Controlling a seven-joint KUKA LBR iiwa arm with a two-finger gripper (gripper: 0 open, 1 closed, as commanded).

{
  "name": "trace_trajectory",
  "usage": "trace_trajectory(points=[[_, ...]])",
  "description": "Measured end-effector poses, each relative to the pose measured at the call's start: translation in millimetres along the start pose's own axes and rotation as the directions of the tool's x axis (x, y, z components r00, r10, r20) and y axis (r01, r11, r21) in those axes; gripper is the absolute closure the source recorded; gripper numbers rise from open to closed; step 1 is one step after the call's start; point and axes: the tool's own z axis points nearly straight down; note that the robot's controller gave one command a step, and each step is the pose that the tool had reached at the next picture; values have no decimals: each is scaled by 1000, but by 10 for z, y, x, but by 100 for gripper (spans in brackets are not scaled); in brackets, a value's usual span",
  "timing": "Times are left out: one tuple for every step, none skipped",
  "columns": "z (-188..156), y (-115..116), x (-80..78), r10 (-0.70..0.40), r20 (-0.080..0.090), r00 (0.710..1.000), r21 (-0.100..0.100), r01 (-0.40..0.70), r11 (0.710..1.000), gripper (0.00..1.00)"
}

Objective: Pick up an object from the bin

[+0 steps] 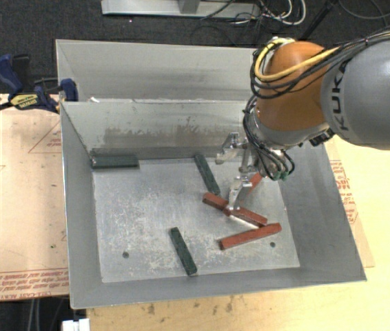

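My gripper (235, 196) hangs low in the right half of the bin, its tip down at a red-brown flat bar (217, 202) that lies slanted on the floor. The tip appears to touch this bar near its middle. Just in front, a second red-brown bar (250, 237) lies at a shallow angle, its right end close to the first bar's right end. To the gripper's left a dark green bar (207, 174) lies slanted, and its near end almost meets the first red bar.
Another dark green bar (182, 251) lies near the bin's front, left of centre. A third dark green bar (114, 161) rests along the back wall at the left. The arm with its orange cover and cables overhangs the bin's right back corner.
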Motion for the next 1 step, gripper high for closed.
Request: trace_trajectory(points=[[466,-107,29,-139,1,990,0,139,990,0]])
